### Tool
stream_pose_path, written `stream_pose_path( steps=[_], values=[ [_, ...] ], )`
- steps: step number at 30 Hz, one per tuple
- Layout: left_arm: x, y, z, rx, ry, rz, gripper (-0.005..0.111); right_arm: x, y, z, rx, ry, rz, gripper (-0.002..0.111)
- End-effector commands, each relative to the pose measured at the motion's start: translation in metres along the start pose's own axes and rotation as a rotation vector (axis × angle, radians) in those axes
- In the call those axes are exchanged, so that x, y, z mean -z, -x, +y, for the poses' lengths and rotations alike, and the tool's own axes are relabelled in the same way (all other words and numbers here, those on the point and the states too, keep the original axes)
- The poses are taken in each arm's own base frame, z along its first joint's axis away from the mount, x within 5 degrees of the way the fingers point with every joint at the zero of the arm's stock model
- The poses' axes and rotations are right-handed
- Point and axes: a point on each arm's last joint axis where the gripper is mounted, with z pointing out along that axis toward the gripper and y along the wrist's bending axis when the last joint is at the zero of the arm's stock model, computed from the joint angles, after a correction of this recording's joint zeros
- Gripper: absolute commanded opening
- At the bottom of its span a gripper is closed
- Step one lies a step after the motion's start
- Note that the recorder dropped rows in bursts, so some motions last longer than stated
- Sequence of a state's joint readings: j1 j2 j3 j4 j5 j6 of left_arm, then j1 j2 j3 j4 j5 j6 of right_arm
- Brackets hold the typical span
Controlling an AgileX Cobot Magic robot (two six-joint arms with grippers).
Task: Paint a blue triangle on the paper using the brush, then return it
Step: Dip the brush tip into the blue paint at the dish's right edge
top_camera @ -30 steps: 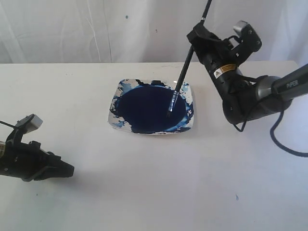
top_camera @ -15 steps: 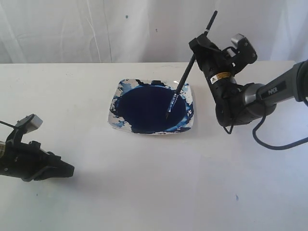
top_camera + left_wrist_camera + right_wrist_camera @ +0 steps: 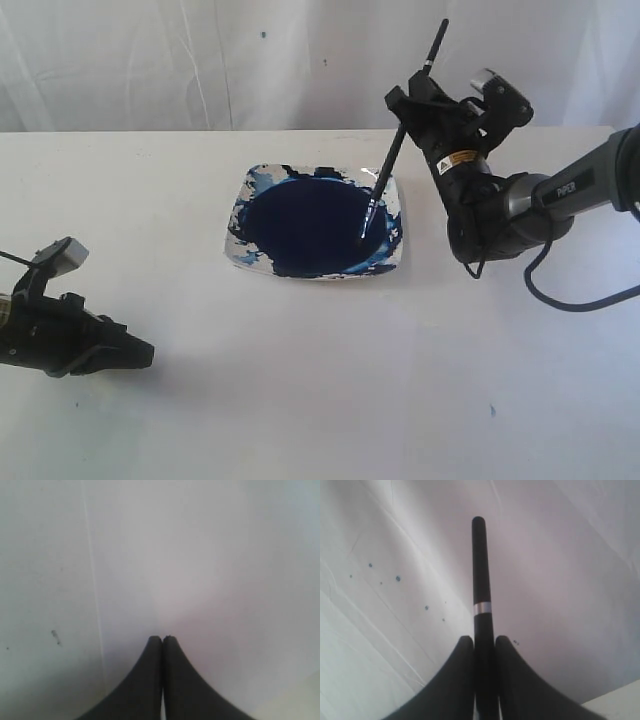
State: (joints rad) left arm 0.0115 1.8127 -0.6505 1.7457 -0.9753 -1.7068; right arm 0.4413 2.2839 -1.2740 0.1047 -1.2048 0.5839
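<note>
My right gripper (image 3: 404,108) is shut on the brush (image 3: 385,165) above the back right corner of the paint dish (image 3: 240,228). The black brush slants down to the left, and its tip rests in the right part of the dark-blue paint pool (image 3: 305,225). In the right wrist view the handle (image 3: 479,565) with its silver band sticks out between the shut jaws of the right gripper (image 3: 484,640). My left gripper (image 3: 142,352) lies low at the table's front left, shut and empty (image 3: 162,639). The bare white tabletop lies under it. No blue triangle shows.
The white tabletop (image 3: 330,400) stretches in front of the dish, with a tiny blue speck (image 3: 491,409) at the front right. A white cloth backdrop (image 3: 200,60) closes off the back, and the right arm's cable (image 3: 560,300) loops over the table's right side.
The right gripper dropped and tilted. The brush tip slid a little to the right within the paint pool. The left arm stayed still.
</note>
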Motion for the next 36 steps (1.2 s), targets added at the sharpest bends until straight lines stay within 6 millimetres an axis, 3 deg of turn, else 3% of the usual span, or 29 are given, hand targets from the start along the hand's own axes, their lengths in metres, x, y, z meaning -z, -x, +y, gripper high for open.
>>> stream_pose_path(
  steps=[1, 19, 25, 30, 36],
  values=[
    [0.0, -0.002, -0.001, -0.003, 0.003, 0.004, 0.0, -0.001, 0.001, 0.001, 0.03, 0.031, -0.001, 0.0],
    [0.0, -0.002, -0.001, -0.003, 0.003, 0.004, 0.0, 0.0, -0.005, 0.011, 0.152, 0.142, 0.06, 0.0],
    [0.0, -0.002, -0.001, -0.003, 0.003, 0.004, 0.0, -0.002, 0.008, 0.015, 0.193, 0.208, 0.072, 0.0],
    [0.0, -0.002, -0.001, -0.003, 0.003, 0.004, 0.0, -0.001, 0.025, 0.012, 0.201, 0.279, 0.102, 0.0],
    [0.0, -0.002, -0.001, -0.003, 0.003, 0.004, 0.0, 0.0, 0.031, 0.004, 0.169, 0.28, 0.118, 0.0]
  ],
)
